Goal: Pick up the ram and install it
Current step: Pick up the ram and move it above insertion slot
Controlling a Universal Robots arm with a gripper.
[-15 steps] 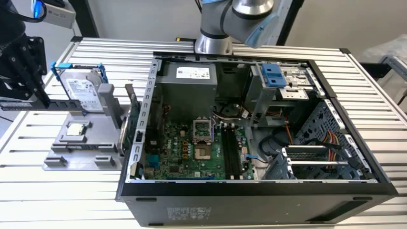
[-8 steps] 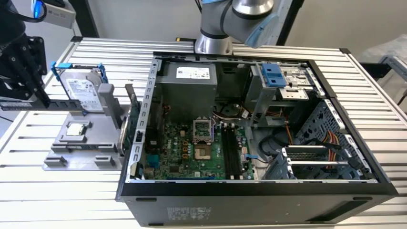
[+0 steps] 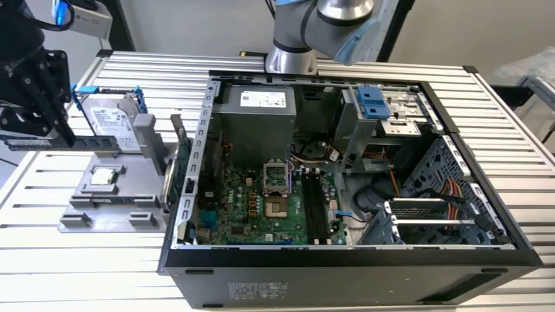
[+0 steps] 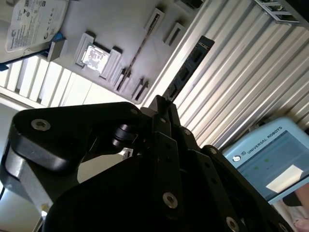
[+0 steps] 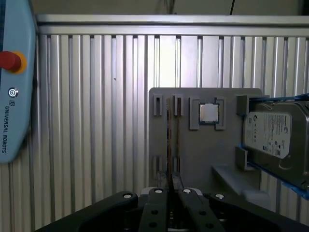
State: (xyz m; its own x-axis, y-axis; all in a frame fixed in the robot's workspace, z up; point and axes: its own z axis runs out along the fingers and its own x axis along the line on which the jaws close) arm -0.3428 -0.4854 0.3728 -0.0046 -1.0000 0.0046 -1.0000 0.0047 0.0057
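My black gripper (image 3: 36, 138) hangs at the exterior view's left, above the grey fixture tray (image 3: 113, 211), and is shut on the ram (image 3: 91, 144). The ram is a long thin stick held level, sticking out toward the computer case. In the second wrist view the ram (image 4: 190, 65) juts out from the closed gripper (image 4: 163, 104) and shows a row of dark chips. Seen edge-on in the first wrist view, the ram (image 5: 169, 145) rises from the gripper (image 5: 171, 189) over the tray's narrow slots. The motherboard's long memory slots (image 3: 316, 208) lie inside the open case.
The open computer case (image 3: 347, 260) takes up the middle of the ribbed metal table. On the tray sit a square silver processor (image 3: 104, 175) and a hard drive (image 3: 113, 120) in a blue frame. A teach pendant (image 5: 14, 82) lies on the table. The arm's base (image 3: 290, 58) stands behind the case.
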